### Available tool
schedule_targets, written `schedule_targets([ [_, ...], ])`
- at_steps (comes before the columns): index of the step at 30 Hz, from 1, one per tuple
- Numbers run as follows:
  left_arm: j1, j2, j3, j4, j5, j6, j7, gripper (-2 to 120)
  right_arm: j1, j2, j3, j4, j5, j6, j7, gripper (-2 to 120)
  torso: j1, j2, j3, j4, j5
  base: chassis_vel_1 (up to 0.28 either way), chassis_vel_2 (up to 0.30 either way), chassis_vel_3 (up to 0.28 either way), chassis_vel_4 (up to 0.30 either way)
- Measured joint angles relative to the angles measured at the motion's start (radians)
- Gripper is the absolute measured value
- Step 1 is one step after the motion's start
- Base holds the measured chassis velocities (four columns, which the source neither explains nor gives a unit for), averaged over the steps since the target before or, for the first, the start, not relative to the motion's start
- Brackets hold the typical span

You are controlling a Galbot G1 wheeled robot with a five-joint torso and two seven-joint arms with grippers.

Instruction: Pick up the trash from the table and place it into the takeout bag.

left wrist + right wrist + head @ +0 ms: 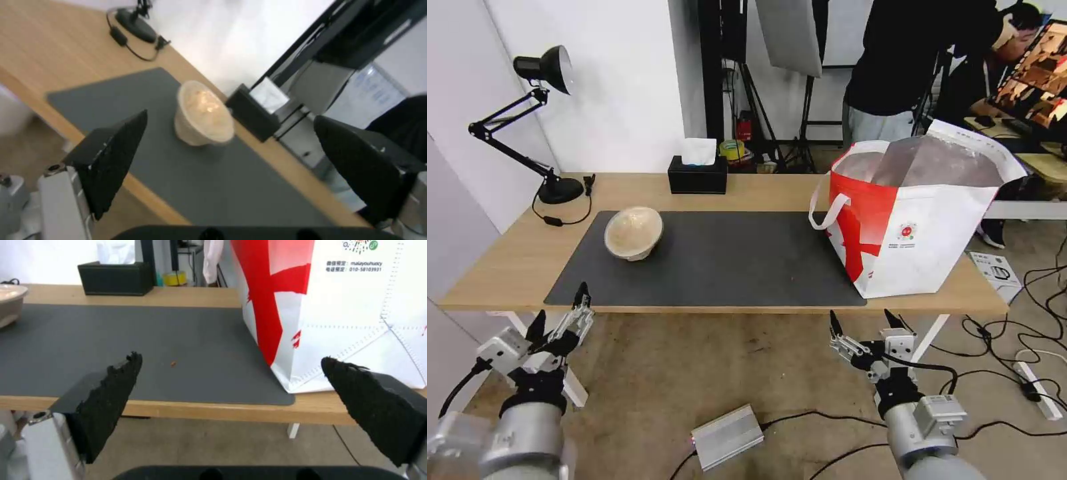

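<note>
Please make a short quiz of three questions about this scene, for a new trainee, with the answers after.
1. True or false: the beige bowl stands on the dark grey mat.
2. What stands at the mat's right end? A) black tissue box B) takeout bag C) desk lamp
3. Fill in: the left gripper and the right gripper are both in front of the near edge of the table, with fingers ____.

Key:
1. True.
2. B, the takeout bag. The tissue box and the desk lamp stand on bare wood behind the mat.
3. Open.
</note>
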Motion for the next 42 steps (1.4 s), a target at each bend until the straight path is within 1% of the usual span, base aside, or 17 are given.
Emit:
schedule_targets([
  [1,-0.025,0.017,-0.020,0.000,-0.067,0.008,-0.017,100,0.000,0.000,0.000,0.000,0.000,0.000,0.000,100,0.000,0.000,0.000,-0.0001,0.0000,0.000,0.000,0.000,0.000],
  [2,-0.025,0.017,-0.020,0.000,-0.067,0.008,-0.017,100,0.000,0.000,0.000,0.000,0.000,0.000,0.000,100,0.000,0.000,0.000,-0.0001,0.0000,0.000,0.000,0.000,0.000],
  [4,-0.065,0.050,-0.051,0.001,-0.170,0.019,-0.051,100,0.000,0.000,0.000,0.000,0.000,0.000,0.000,100,0.000,0.000,0.000,0.0000,0.0001,0.000,0.000,0.000,0.000],
  [5,-0.077,0.061,-0.059,0.001,-0.197,0.022,-0.062,100,0.000,0.000,0.000,0.000,0.000,0.000,0.000,100,0.000,0.000,0.000,0.0001,0.0001,0.000,0.000,0.000,0.000],
  [6,-0.105,0.090,-0.079,0.001,-0.270,0.028,-0.093,100,0.000,0.000,0.000,0.000,0.000,0.000,0.000,100,0.000,0.000,0.000,-0.0001,0.0000,0.000,0.000,0.000,0.000],
  [7,-0.105,0.090,-0.079,0.001,-0.270,0.028,-0.093,100,0.000,0.000,0.000,0.000,0.000,0.000,0.000,100,0.000,0.000,0.000,-0.0001,0.0000,0.000,0.000,0.000,0.000],
  [11,-0.167,0.154,-0.111,0.001,-0.403,0.035,-0.147,100,0.000,0.000,0.000,0.000,0.000,0.000,0.000,100,0.000,0.000,0.000,-0.0001,0.0001,0.000,0.000,0.000,0.000],
  [17,-0.226,0.203,-0.111,0.035,-0.487,0.036,-0.180,100,0.000,0.000,0.000,0.000,0.000,0.000,0.000,100,0.000,0.000,0.000,0.0000,0.0001,0.000,0.000,0.000,0.000],
  [21,-0.311,0.240,-0.092,0.086,-0.559,0.054,-0.243,100,0.000,0.000,0.000,0.000,0.000,0.000,-0.001,100,0.000,0.000,0.000,-0.0001,0.0001,0.000,0.000,0.000,0.000],
  [22,-0.311,0.240,-0.092,0.086,-0.559,0.054,-0.243,100,0.000,0.000,0.000,0.000,0.000,0.000,-0.001,100,0.000,0.000,0.000,-0.0001,0.0001,0.000,0.000,0.000,0.000],
  [24,-0.356,0.247,-0.072,0.114,-0.594,0.065,-0.269,100,0.000,0.000,0.000,0.000,0.000,0.000,-0.001,100,0.000,0.000,0.000,0.0000,0.0002,0.000,0.000,0.000,0.000],
  [27,-0.374,0.250,-0.061,0.129,-0.608,0.070,-0.279,100,0.000,0.000,0.000,0.000,0.000,0.000,-0.001,100,0.000,0.000,0.000,-0.0001,0.0001,0.000,0.000,0.000,0.000],
  [28,-0.407,0.257,-0.047,0.154,-0.640,0.081,-0.293,100,0.000,0.000,0.000,0.000,0.000,0.000,-0.001,100,0.000,0.000,0.000,0.0000,0.0001,0.000,0.000,0.000,0.000],
  [31,-0.461,0.278,-0.024,0.201,-0.677,0.095,-0.301,100,0.000,0.000,0.000,0.000,0.000,0.000,-0.001,100,0.000,0.000,0.000,0.0000,0.0002,0.000,0.000,0.000,0.000],
  [33,-0.476,0.283,-0.018,0.211,-0.686,0.097,-0.303,100,0.000,0.000,0.000,0.000,0.000,0.000,-0.001,100,0.000,0.000,0.000,0.0001,0.0001,0.000,0.000,0.000,0.000],
  [36,-0.543,0.301,0.013,0.259,-0.723,0.109,-0.329,100,0.000,0.000,0.000,0.000,0.000,0.000,-0.001,100,0.000,0.000,0.000,-0.0001,0.0002,0.000,0.000,0.000,0.000],
  [42,-0.601,0.313,0.051,0.320,-0.742,0.128,-0.356,100,0.000,0.000,0.000,0.000,0.000,0.000,-0.001,100,0.000,0.000,0.000,-0.0001,0.0002,0.000,0.000,0.000,0.000],
])
